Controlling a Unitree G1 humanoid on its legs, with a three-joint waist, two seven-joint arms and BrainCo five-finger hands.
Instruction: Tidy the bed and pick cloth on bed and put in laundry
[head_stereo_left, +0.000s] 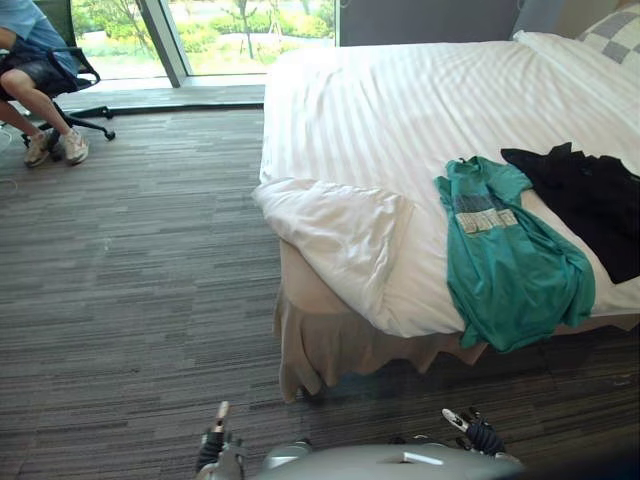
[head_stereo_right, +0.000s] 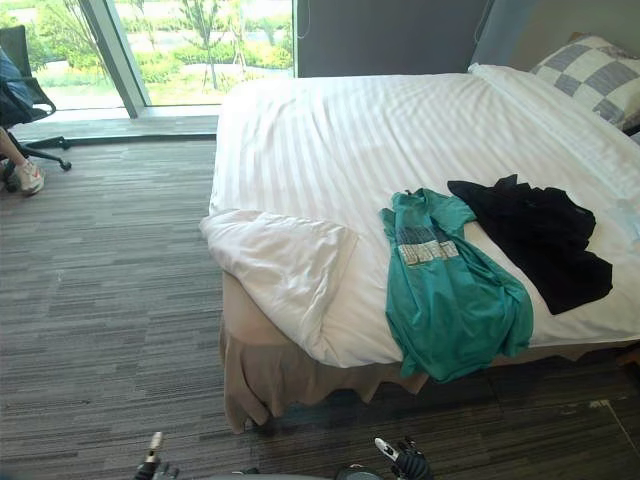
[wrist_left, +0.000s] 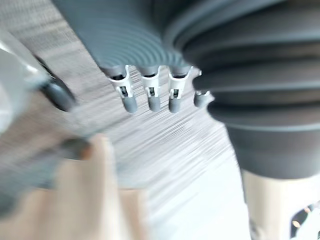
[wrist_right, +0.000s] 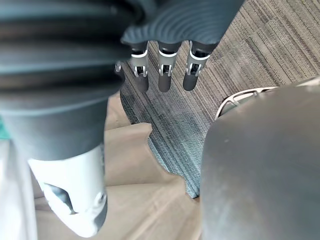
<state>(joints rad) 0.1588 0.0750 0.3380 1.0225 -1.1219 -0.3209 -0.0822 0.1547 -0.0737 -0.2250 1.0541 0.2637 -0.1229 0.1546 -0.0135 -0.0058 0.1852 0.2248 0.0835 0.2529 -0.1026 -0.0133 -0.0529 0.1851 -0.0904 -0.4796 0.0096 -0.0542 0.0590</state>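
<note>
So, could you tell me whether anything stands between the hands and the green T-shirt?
Nothing visible does: the left hand and right hand hang low above carpet, and the green T-shirt drapes over the near edge of the bed.

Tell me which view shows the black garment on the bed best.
Right eye view: the black garment lies whole beside the teal shirt. The left eye view crops it at the frame edge; wrist views face carpet.

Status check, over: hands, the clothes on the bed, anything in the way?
Left hand and right hand open, holding nothing. Green shirt and black garment lie on the bed, untouched. Duvet corner folded back; person seated far left.
</note>
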